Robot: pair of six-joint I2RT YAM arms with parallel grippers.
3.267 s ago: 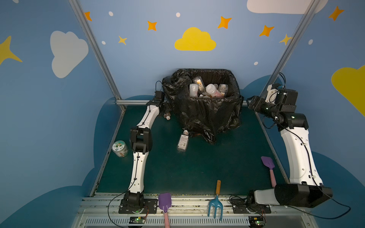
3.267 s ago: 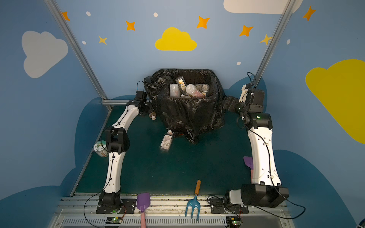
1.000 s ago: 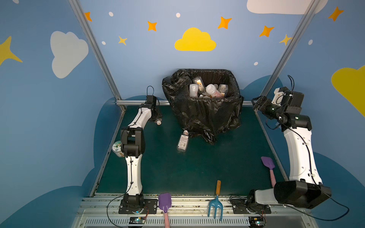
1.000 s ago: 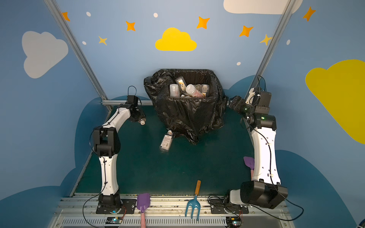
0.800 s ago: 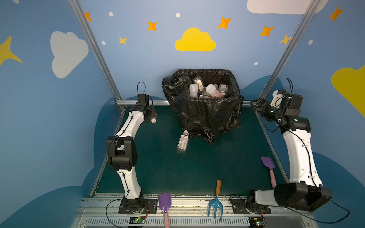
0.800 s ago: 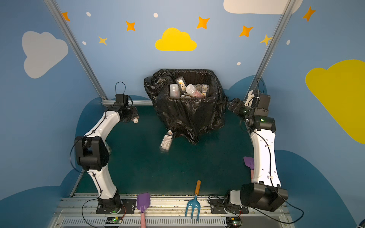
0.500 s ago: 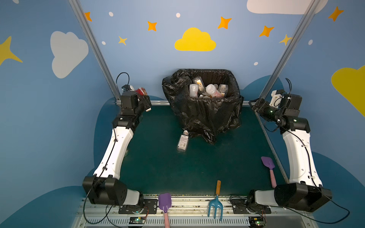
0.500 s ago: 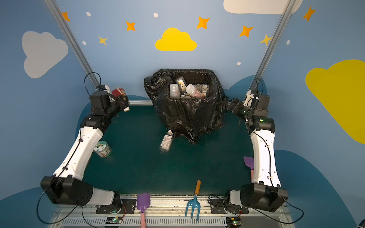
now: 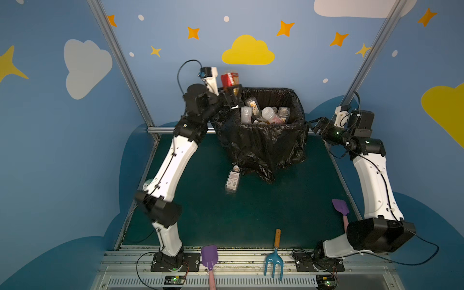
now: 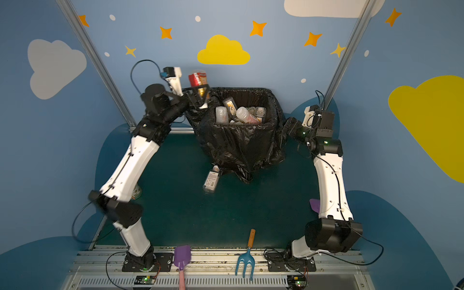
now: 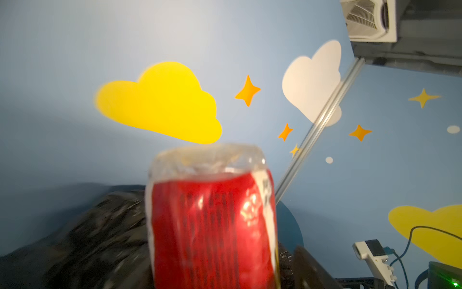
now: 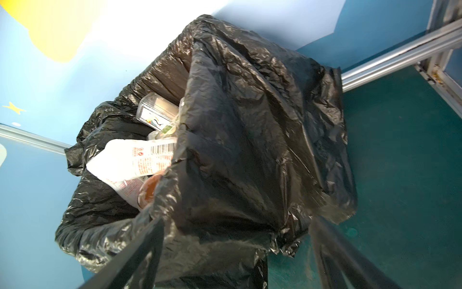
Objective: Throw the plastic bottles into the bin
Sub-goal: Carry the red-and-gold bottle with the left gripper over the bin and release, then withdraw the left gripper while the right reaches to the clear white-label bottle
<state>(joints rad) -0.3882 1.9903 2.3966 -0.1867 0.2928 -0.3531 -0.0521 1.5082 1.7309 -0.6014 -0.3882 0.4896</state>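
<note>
Red bottle [image 11: 212,220] higher now, edges blurred

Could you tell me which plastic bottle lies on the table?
The clear white-labelled bottle before the bin; others sit inside it, and the red-labelled bottle is at the left gripper.

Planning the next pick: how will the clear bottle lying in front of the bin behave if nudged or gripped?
The clear bottle lies on its side, so a nudge may roll it. Its clear base suggests little inside: probably light, and thin plastic may dent when gripped.
</note>
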